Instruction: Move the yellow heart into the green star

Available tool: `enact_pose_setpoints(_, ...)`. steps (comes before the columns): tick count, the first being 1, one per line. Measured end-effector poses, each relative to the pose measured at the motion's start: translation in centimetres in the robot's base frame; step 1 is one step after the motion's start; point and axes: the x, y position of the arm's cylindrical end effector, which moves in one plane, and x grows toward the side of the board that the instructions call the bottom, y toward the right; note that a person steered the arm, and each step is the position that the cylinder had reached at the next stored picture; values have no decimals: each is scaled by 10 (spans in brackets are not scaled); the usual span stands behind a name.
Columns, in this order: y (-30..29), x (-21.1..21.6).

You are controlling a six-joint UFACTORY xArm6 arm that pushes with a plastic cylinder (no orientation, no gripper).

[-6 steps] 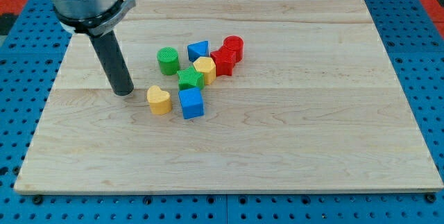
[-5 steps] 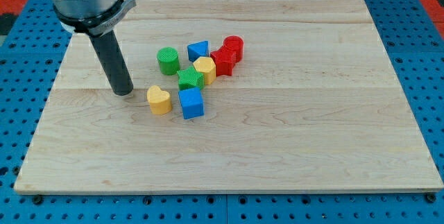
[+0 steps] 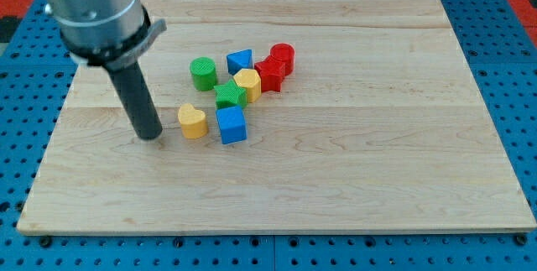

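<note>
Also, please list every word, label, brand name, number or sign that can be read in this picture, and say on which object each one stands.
There are none to read. The wooden board is bare wood. The yellow heart, green star, blue cube and the other blocks carry no print. The rod ending in my tip, left of the yellow heart and apart from it, shows no marking either.
</note>
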Motion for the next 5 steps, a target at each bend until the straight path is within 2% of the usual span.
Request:
enact_pose_setpoints(1, 0, 12)
enact_pose_setpoints(2, 25, 3)
enact_pose_setpoints(3, 58, -13)
enact_pose_setpoints(5, 88, -71)
